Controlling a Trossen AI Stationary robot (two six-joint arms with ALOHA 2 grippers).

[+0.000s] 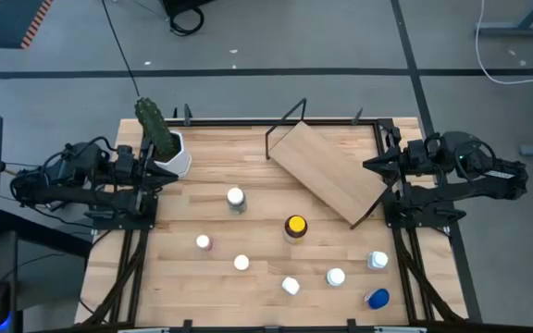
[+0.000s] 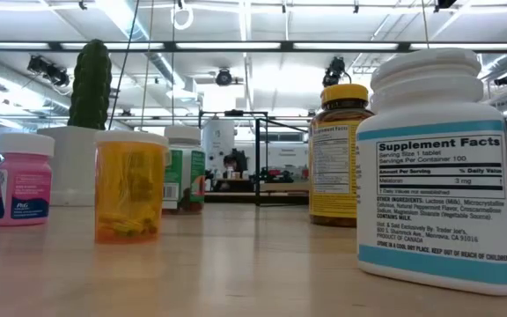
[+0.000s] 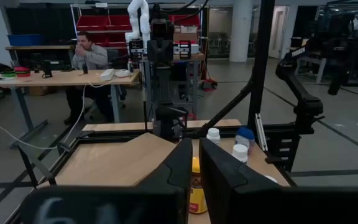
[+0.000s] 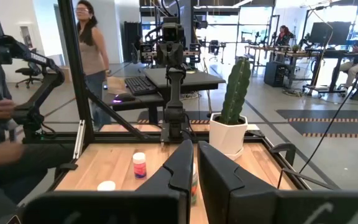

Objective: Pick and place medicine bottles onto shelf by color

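Observation:
Several medicine bottles stand upright and scattered on the plank tabletop: a white-capped green one (image 1: pixel 236 198), the large yellow-capped one (image 1: pixel 295 226), a pink one (image 1: pixel 203 242), a blue-capped one (image 1: pixel 377 298), and white-capped ones such as (image 1: pixel 336 276). The shelf (image 1: pixel 327 171), a light-wood board on a black frame, sits at an angle at the far right. My left gripper (image 1: pixel 169 171) is raised at the table's left edge, shut and holding nothing, pointing level toward the right. My right gripper (image 1: pixel 368 166) mirrors it at the right edge beside the shelf, also shut with nothing in it.
A white pot with a green cactus (image 1: pixel 160 139) stands at the far left corner, right beside my left gripper. A black frame rail (image 1: pixel 276 120) edges the table. In the low view a white bottle (image 2: pixel 434 167) and an orange one (image 2: pixel 130 187) stand near the front edge. People are in the room beyond the table.

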